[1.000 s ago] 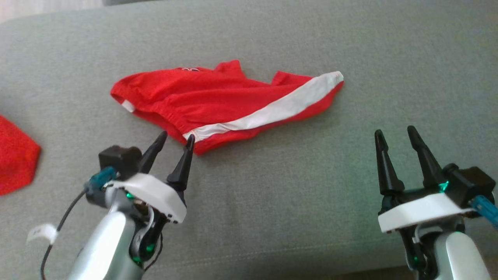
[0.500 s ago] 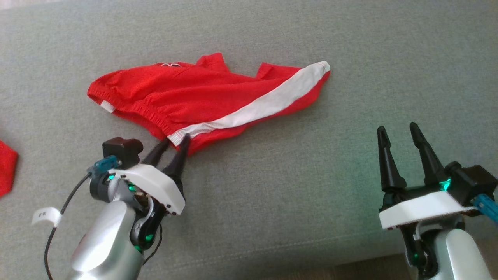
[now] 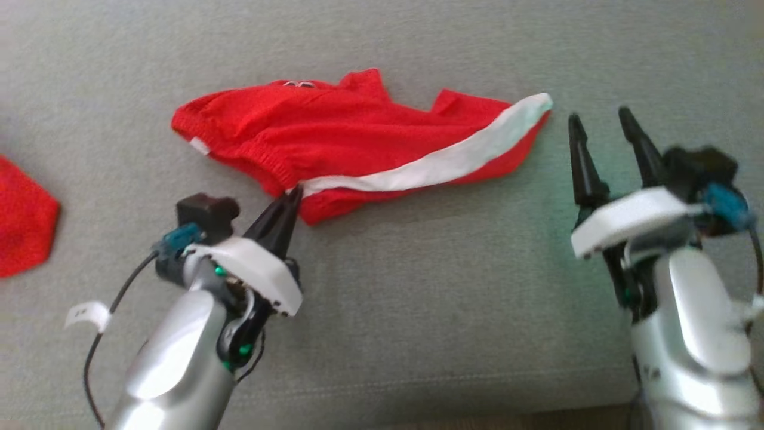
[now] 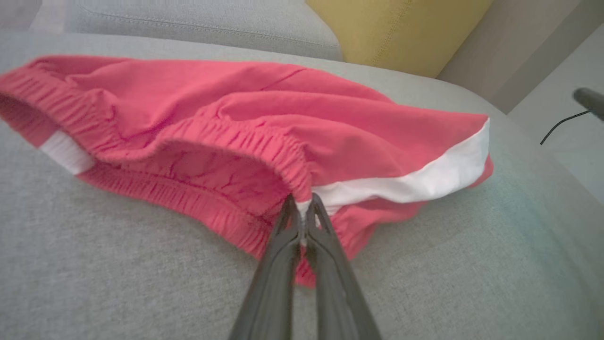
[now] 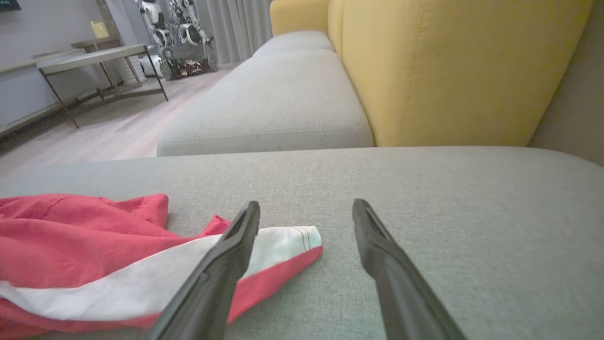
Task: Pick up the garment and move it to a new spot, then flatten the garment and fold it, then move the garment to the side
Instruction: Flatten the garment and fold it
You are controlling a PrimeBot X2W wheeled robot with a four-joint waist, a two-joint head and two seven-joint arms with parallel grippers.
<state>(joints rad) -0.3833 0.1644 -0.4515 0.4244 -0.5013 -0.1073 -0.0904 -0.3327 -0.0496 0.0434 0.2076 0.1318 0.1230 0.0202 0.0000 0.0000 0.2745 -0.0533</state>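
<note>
Head: high, facing down on grey fabric sofa seat (image 3: 418, 298);
Left wrist: low, close against red white-striped shorts (image 4: 330, 123);
Right wrist: low, shares their striped end

striped garment (image 3: 358, 143): 1 | plain red cloth (image 3: 24, 221): 1 | hands: 2 (left hand (image 3: 294, 194), right hand (image 3: 600, 115))

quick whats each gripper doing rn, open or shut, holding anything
Left gripper: shut on the red garment, pinching its near edge.
Right gripper: open, holding nothing, beside the garment's other end.
</note>
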